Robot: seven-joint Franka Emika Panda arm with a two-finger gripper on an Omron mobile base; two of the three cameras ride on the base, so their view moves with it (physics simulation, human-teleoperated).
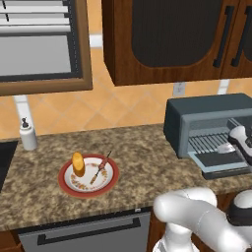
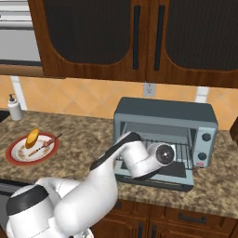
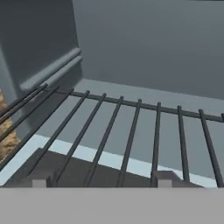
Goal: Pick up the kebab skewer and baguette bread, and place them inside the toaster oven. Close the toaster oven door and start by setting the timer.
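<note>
The toaster oven [image 1: 197, 115] [image 2: 165, 114] stands on the right of the counter with the toaster oven door [image 1: 220, 163] [image 2: 182, 175] dropped flat. My hand [image 1: 240, 139] [image 2: 162, 153] is at its mouth. My gripper [image 3: 103, 180] is open just over the front of the wire rack [image 3: 131, 127], with nothing between the fingers. Far to the left, a red-rimmed plate [image 1: 110, 184] [image 2: 14, 155] carries the baguette bread [image 1: 78, 164] [image 2: 32, 137], and the kebab skewer [image 1: 100, 169] [image 2: 46, 144] lies beside it.
A white soap bottle [image 1: 27, 133] [image 2: 14, 108] stands by the back wall at the left. Dark wooden wall cabinets [image 1: 167, 34] [image 2: 135, 37] hang above the oven. A dark cooktop edge [image 1: 5, 160] is at the far left, and a dishwasher front [image 1: 88, 234] sits under the counter.
</note>
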